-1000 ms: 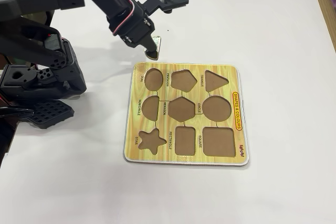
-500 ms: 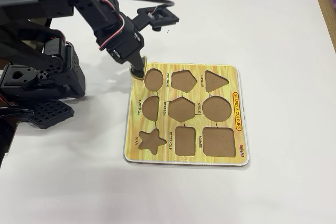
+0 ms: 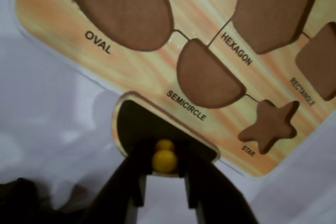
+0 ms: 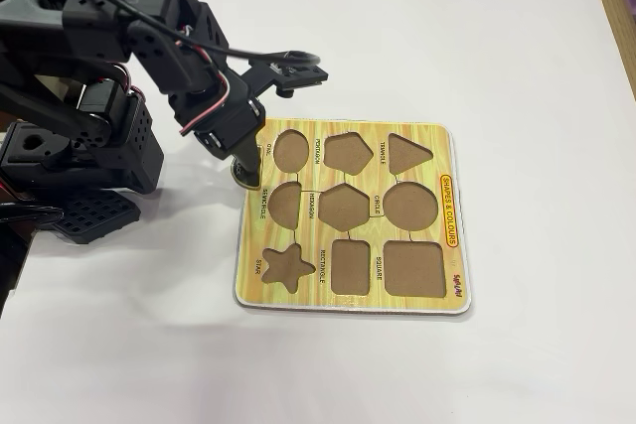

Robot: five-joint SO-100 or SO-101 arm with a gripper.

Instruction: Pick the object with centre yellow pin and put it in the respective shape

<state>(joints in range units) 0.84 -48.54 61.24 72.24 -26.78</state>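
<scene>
White tabletop [image 4: 517, 37] is covered in part by a yellow wood-grain shape board [image 4: 449, 151]. The gripper [image 3: 165, 176] is seen clamped on the round yellow knob of the black semicircular piece [image 3: 134, 124], which is held at the board's edge, just beside the brown semicircle cutout [image 3: 207, 76] and its label. In the fixed view, the piece [image 4: 244, 179] is carried at the board's left edge, near the oval cutout [image 4: 290, 149].

Glossy wood-grain board [image 3: 63, 19], matt brown semicircle cutout [image 3: 207, 77], smooth white table [image 4: 517, 37].
</scene>
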